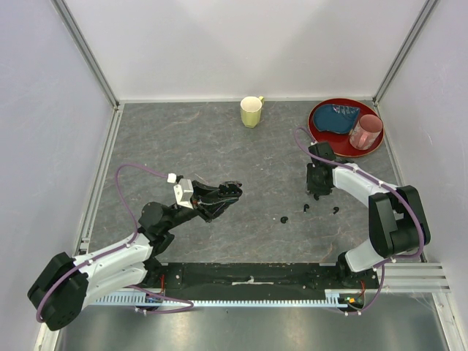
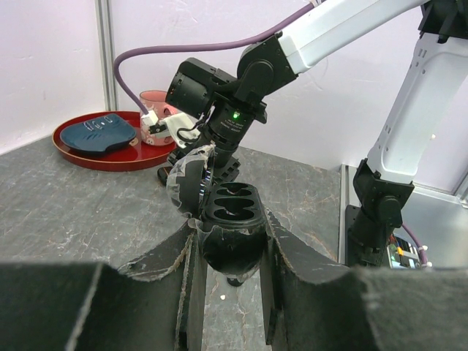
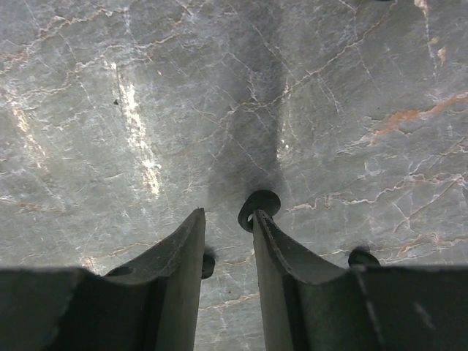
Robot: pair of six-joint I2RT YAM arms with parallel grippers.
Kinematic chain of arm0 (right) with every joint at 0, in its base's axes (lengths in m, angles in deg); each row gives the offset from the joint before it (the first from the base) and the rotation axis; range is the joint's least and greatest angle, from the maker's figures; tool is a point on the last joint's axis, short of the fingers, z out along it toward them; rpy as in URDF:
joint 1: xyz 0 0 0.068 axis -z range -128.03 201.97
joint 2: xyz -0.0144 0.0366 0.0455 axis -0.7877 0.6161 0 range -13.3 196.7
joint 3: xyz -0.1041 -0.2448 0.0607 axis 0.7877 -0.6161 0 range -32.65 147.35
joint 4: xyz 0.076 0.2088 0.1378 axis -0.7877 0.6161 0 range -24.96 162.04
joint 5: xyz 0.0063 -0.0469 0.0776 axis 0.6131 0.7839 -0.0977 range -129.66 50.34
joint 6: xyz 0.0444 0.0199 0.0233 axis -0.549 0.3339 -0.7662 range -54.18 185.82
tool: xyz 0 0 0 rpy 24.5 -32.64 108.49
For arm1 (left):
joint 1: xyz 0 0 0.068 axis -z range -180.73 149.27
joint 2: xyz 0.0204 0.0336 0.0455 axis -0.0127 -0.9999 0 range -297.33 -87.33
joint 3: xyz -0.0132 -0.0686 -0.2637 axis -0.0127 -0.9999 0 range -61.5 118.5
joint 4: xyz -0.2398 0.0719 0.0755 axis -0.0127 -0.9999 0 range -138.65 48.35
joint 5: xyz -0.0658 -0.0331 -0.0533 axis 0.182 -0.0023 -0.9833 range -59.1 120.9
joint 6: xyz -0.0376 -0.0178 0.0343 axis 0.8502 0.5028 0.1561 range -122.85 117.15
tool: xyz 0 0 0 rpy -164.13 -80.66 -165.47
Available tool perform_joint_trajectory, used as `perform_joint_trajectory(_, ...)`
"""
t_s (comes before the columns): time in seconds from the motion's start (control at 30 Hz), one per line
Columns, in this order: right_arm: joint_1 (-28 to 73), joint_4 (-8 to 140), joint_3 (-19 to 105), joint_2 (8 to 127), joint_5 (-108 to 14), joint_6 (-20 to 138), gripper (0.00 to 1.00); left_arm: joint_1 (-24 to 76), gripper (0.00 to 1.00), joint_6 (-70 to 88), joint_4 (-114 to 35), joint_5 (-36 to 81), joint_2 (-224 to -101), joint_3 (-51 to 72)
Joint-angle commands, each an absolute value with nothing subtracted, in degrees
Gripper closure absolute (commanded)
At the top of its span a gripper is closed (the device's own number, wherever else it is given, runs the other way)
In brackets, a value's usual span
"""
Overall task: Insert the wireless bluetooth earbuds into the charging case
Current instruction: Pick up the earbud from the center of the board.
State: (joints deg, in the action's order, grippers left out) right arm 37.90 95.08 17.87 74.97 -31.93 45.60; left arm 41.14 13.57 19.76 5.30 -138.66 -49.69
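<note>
The charging case [image 2: 232, 219], a glossy black oval with its lid open and two hollow slots showing, is pinched in my left gripper [image 2: 230, 241], which holds it above the table left of centre [image 1: 219, 196]. My right gripper [image 1: 316, 196] points down at the table, its fingers apart with bare table between them [image 3: 227, 213]. One earbud [image 3: 259, 207] lies right at the tip of its right finger. Another small black bit [image 3: 208, 265] peeks out beside the left finger, and a third [image 3: 363, 257] lies further right. In the top view four black bits [image 1: 305, 208] lie scattered near the right gripper.
A red tray [image 1: 322, 135] at the back right holds a blue thing [image 1: 340, 117] and a pink cup [image 1: 365, 131]. A yellow mug [image 1: 251, 111] stands at the back centre. Walls enclose the table on three sides.
</note>
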Motion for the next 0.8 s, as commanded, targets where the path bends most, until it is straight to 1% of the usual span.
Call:
perform_joint_trajectory(0.0, 37.64, 96.50, 19.38, 75.21, -29.20, 45.08, 0.61, 41.37, 0.98, 13.14, 21.89, 6.03, -137.78, -49.55)
perform_joint_trajectory(0.17, 37.55, 97.21, 19.47, 75.39, -27.71, 44.73, 0.64, 41.37, 0.98, 13.14, 21.89, 6.21, -137.78, -49.55)
perform_joint_trajectory(0.37, 37.03, 97.38, 19.73, 74.86, -26.83, 44.47, 0.64, 41.28, 0.98, 13.06, 22.07, 6.12, -137.96, -49.55)
perform_joint_trajectory(0.57, 36.85, 95.19, 19.12, 71.87, -30.51, 45.35, 0.62, 41.37, 0.98, 13.23, 22.07, 6.38, -137.78, -49.90)
perform_joint_trajectory(0.77, 36.76, 93.78, 18.42, 73.01, -33.06, 45.17, 0.62, 41.28, 0.98, 13.32, 22.07, 6.38, -137.78, -49.73)
